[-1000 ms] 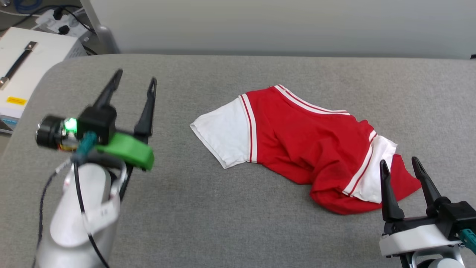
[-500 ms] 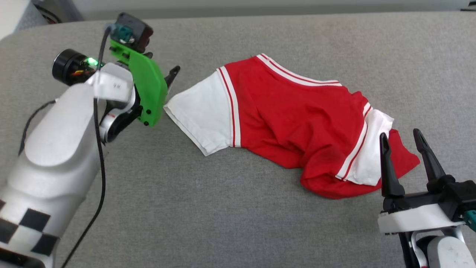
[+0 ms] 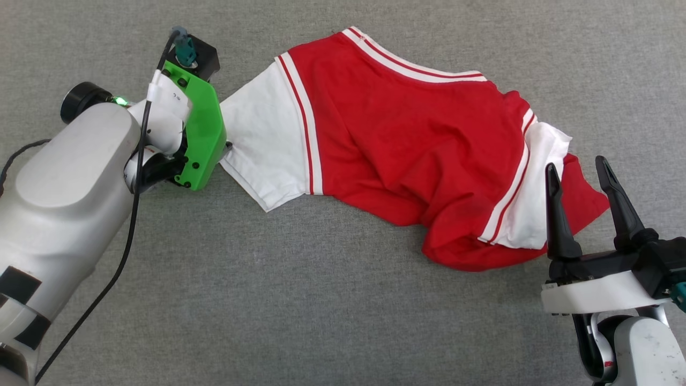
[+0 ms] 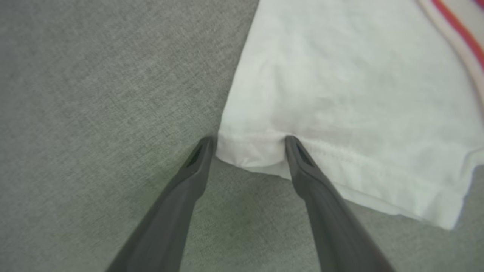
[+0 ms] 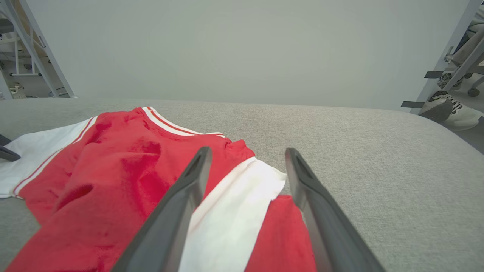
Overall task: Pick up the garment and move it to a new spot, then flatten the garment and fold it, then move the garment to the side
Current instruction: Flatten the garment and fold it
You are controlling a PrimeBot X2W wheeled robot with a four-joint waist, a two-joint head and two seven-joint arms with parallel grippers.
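Observation:
The garment (image 3: 407,134) lies crumpled on the grey cloth surface (image 3: 321,300), red body up, a white sleeve at each end; its print is hidden. My left gripper (image 3: 224,151) sits at the left sleeve's far corner, mostly hidden in the head view under its green mount. In the left wrist view that gripper (image 4: 247,140) is open, its fingertips (image 4: 291,145) straddling the corner of the white hem of the garment (image 4: 340,94). My right gripper (image 3: 574,166) stands open beside the right sleeve, fingers pointing up the view. Seen from the right wrist, it (image 5: 246,151) hovers over the garment (image 5: 113,158), holding nothing.
The grey surface extends well below and to the right of the shirt. The right wrist view shows a pale wall (image 5: 242,49) behind the surface, a person's shoes (image 5: 450,109) and metal frame legs at the far right, and shelving at the far left.
The head camera has tilted down and closer. My left arm has swung down from a raised pose to the left sleeve's corner. The right gripper has kept its place, open.

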